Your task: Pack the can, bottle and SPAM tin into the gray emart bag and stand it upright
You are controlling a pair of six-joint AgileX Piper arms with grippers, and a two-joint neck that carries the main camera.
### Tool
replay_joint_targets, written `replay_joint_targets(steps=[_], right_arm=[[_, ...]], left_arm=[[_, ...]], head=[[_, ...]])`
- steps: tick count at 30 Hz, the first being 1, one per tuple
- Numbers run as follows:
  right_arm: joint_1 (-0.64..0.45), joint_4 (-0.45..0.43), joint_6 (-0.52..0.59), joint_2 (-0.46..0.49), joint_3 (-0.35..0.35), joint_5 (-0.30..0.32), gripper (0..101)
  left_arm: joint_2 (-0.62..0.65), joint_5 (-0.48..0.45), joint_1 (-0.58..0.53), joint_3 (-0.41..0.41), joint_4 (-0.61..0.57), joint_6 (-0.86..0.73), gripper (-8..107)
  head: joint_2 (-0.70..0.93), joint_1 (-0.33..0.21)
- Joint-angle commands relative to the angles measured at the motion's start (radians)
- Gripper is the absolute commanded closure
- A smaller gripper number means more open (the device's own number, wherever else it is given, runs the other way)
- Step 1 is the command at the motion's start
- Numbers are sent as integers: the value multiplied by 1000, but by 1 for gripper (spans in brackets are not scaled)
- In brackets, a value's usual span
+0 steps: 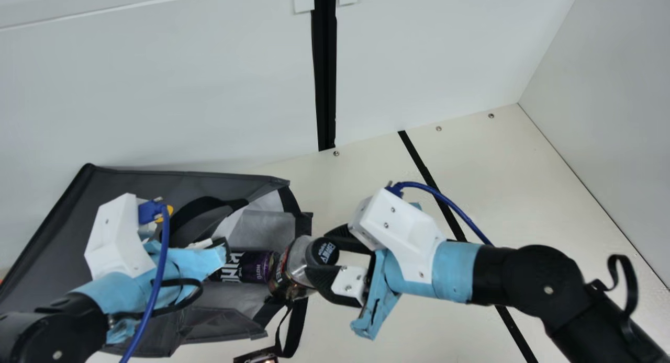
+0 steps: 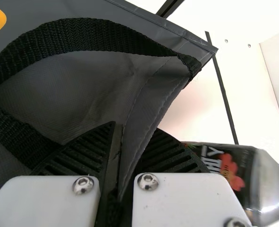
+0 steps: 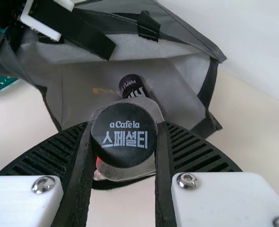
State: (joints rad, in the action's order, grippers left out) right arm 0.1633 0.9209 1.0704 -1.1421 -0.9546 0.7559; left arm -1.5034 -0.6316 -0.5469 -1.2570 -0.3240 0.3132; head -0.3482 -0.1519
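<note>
Right pincer (image 3: 125, 126) grips the bottle (image 1: 300, 262) near its cap (image 1: 321, 251), base pointing into your bag (image 1: 152, 184); your left pincer (image 2: 137, 128) pinches its edge (image 2: 163, 108).

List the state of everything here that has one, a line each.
Gray fabric bag: lying down, mouth open.
Dark purple cylindrical can: inside the bag, lying.
Clear dark-labelled bottle: tilted, held at the bag's mouth.
Round black cap: on the bottle.
Left black ribbed hand: shut on the bag's edge.
Right black ribbed hand: shut on the bottle.
</note>
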Motion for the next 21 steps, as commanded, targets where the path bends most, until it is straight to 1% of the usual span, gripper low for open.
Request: replay_joint_targets(steps=[1,10,21], right_arm=[[12,19,21,-23,0,-18,101],[91,106,79,-131,-14,-106,101],[190,217,143,-267,-63,-203,101]], left_arm=[[0,0,0,0,0,0,107],[0,0,0,0,0,0,107],[0,0,0,0,0,0,107]], head=[[-1,-23],[-1,-23],[-1,-23]])
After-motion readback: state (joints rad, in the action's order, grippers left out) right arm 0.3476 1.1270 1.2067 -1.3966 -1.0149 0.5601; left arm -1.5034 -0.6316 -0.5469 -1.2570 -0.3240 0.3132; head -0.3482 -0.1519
